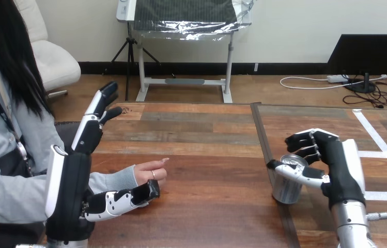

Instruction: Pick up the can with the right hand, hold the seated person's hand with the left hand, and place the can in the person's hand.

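At 8 o'clock, your left hand [70, 191] stands with fingers straight and slightly spread, its thumb just beside the person's hand [150, 174], which rests on the table [206, 155]. At 4 o'clock, your right hand [336, 165] curls round the upright can [287, 190].

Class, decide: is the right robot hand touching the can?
Touching. In the head view the right robot hand lays its thumb across the can and curls its fingers behind the rim.

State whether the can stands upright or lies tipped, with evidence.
Upright: the can stands on the table, round top facing up, the right robot hand curled round it.
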Controlling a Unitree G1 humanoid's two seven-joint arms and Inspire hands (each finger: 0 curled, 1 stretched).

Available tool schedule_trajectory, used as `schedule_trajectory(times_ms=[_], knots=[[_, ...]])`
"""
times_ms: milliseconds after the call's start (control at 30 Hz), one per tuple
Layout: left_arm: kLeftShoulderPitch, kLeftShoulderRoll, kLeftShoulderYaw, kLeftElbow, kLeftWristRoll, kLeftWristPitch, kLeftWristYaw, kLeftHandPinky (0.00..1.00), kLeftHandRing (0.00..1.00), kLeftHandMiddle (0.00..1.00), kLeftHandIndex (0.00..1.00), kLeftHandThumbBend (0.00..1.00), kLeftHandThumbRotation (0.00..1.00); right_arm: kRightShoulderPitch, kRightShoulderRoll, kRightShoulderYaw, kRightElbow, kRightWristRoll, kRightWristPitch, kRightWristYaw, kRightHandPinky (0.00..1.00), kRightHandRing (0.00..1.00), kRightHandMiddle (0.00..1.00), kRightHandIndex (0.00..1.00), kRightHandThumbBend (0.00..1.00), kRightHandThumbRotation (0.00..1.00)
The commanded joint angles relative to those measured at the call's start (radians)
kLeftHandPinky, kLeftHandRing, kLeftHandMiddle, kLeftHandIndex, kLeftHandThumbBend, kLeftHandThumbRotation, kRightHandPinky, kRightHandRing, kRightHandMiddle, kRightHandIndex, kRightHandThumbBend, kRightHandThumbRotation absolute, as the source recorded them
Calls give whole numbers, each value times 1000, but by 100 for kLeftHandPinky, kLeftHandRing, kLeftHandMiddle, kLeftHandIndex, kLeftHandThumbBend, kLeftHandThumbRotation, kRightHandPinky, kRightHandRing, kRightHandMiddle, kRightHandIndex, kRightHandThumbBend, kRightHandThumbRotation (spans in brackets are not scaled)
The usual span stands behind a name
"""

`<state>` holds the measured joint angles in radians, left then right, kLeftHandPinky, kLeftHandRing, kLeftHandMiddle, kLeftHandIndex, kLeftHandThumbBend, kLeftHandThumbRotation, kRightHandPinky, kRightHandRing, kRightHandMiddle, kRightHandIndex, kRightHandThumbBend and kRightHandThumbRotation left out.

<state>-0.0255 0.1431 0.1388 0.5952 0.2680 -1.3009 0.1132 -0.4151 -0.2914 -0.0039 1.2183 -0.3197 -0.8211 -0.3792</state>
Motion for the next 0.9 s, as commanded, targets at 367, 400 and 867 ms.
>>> schedule_trajectory(times_ms=[367,400,867], knots=[[-66,20,10,8,16,-15,20,81,91,94,92,100,67,-73,-23,49,-45,-58,-43,-53,44,50,54,51,82,0],[-67,21,8,9,14,-16,19,81,91,94,92,100,67,-73,-23,51,-44,-59,-43,-53,44,50,53,51,82,0],[-59,26,-3,0,-6,-7,15,81,90,93,91,100,66,-64,5,19,-38,23,-48,60,45,52,57,58,85,0]])
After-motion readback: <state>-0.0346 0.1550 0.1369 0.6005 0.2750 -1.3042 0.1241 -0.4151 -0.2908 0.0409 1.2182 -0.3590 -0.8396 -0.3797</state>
